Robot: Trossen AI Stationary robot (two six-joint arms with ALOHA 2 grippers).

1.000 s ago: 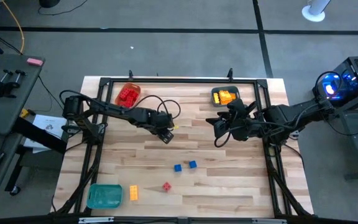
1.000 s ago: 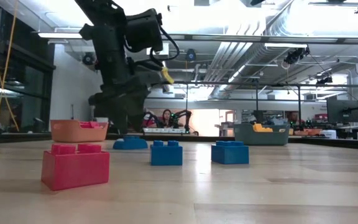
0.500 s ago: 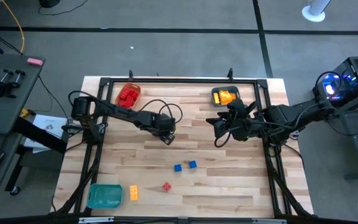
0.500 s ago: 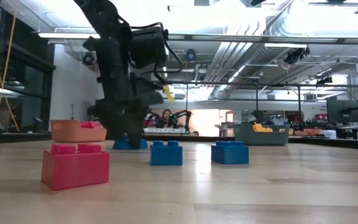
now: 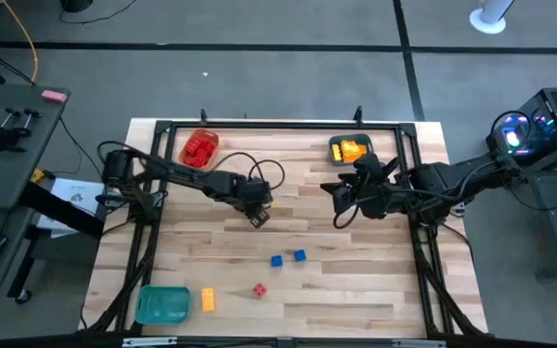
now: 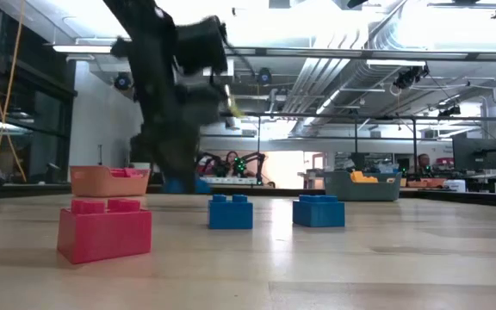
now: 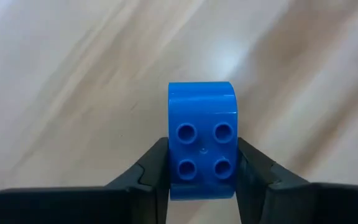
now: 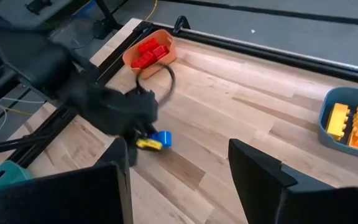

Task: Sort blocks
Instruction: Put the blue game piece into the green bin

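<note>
Wooden table (image 5: 356, 290), left gripper (image 7: 202, 163) clamping blue block (image 7: 202, 137)

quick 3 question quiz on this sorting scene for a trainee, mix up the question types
1. True or false: the left gripper is closed on a blue block.
2. Which tray holds red blocks? A) orange tray B) blue tray C) green tray
3. Fill in: in the high view, the loose blocks on the table near the green tray's end are two blue blocks, one red block and one ___ block.

Key
1. True. Its fingers press both sides of the block.
2. A. The blue tray holds yellow blocks; the green tray looks empty.
3. Orange.

The right gripper waits, open, near the blue tray.
</note>
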